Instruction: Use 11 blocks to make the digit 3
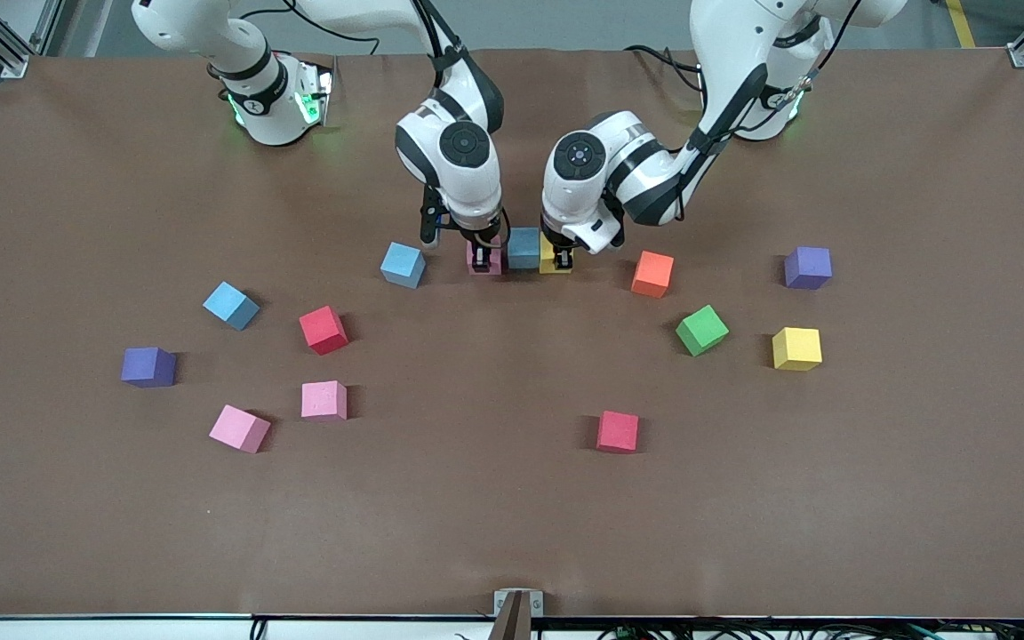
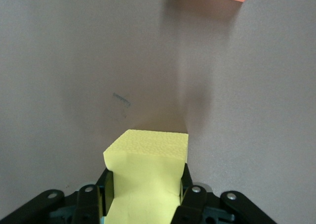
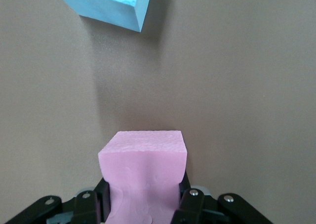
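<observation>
Brown desk (image 1: 512, 516): left tool (image 2: 145, 187) squeezes yellow cube (image 2: 148, 174), right tool (image 3: 143, 192) pink cube (image 3: 143, 174); on release, foam rebound may misalign row.

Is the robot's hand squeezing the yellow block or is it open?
Shut on it. The left gripper has a finger pressed against each side of the yellow block, and the foam is pinched in between them.

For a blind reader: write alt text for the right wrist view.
The right hand is shut on a pink foam cube, squeezing its sides in, just over the brown table. A light blue cube lies on the table ahead of it.
</observation>
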`<state>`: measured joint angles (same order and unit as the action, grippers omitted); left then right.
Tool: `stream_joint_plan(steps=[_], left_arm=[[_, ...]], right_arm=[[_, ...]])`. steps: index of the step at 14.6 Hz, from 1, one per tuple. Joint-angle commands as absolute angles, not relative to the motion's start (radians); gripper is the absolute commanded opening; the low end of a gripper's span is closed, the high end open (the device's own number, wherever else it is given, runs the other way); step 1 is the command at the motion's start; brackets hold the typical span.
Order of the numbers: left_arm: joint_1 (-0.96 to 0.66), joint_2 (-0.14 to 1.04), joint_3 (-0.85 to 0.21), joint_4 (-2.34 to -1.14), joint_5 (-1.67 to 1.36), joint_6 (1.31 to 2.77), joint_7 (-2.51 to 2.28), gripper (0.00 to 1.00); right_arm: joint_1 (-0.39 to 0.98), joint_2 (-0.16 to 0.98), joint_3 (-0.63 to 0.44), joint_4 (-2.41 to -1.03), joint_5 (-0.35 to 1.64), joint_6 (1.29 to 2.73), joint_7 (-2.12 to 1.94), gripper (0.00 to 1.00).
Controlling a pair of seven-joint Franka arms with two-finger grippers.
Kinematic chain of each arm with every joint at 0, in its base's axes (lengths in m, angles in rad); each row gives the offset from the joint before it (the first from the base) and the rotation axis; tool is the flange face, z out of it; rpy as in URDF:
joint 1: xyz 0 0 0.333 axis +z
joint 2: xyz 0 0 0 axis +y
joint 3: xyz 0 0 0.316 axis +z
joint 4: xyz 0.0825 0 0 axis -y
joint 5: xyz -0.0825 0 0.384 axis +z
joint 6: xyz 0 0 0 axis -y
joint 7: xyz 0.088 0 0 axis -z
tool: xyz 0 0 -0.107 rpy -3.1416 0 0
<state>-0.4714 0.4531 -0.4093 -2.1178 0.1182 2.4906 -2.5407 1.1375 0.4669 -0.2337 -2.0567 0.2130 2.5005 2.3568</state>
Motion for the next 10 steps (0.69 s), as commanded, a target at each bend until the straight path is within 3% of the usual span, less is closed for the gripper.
stream_joint_plan(steps=[1, 10], left_arm=[[-0.474, 0.468, -0.410, -2.092, 0.130, 2.494, -2.551, 0.33], [-0.476, 0.468, -0.410, -2.089, 0.129, 2.494, -2.554, 0.33]], right_arm=[[1.158, 0.472, -0.249, -2.048, 0.202, 2.494, 2.399, 0.00], [1.173, 0.471, -0.247, -2.046, 0.204, 2.476, 2.425, 0.00]])
